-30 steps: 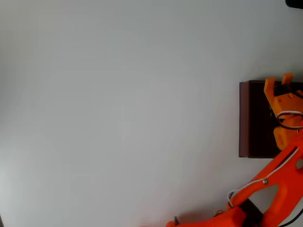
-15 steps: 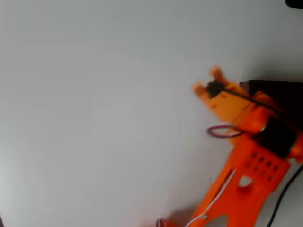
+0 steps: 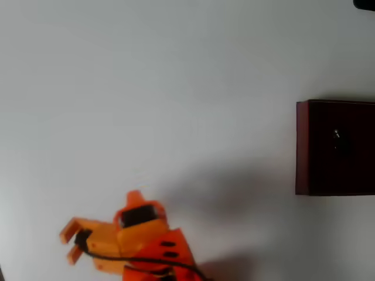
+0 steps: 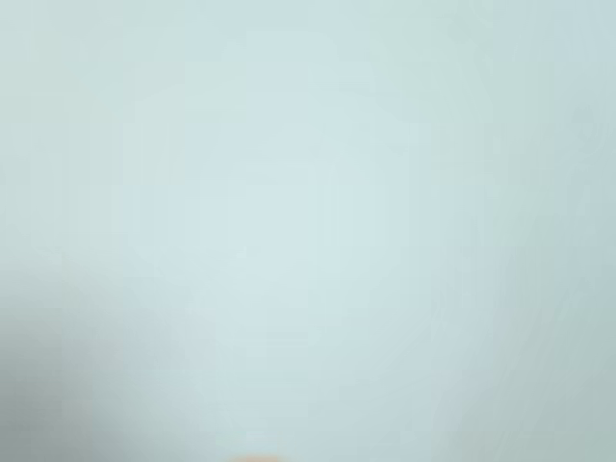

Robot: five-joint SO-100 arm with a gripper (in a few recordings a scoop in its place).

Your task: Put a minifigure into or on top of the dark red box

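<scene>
In the overhead view the dark red box (image 3: pixel 302 146) sits at the right edge, its near-black interior facing up. Inside it lies a tiny dark minifigure (image 3: pixel 337 136), visible mostly as a small pale glint. My orange gripper (image 3: pixel 69 246) is far away at the lower left, pointing mostly down over the bare table. Its two fingers (image 3: pixel 65 233) are nearly shut with nothing between them. A black cable runs back along the arm. The wrist view is blurred pale table surface.
The white tabletop (image 3: pixel 176 88) stretches across the middle and left of the overhead view. The arm's shadow (image 3: pixel 234 187) falls between the gripper and the box. A small dark object (image 3: pixel 364 4) sits at the top right corner.
The gripper has left the box at the right, swept across the table and now hangs at the lower left. The box's interior is uncovered, with the small figure lying in it.
</scene>
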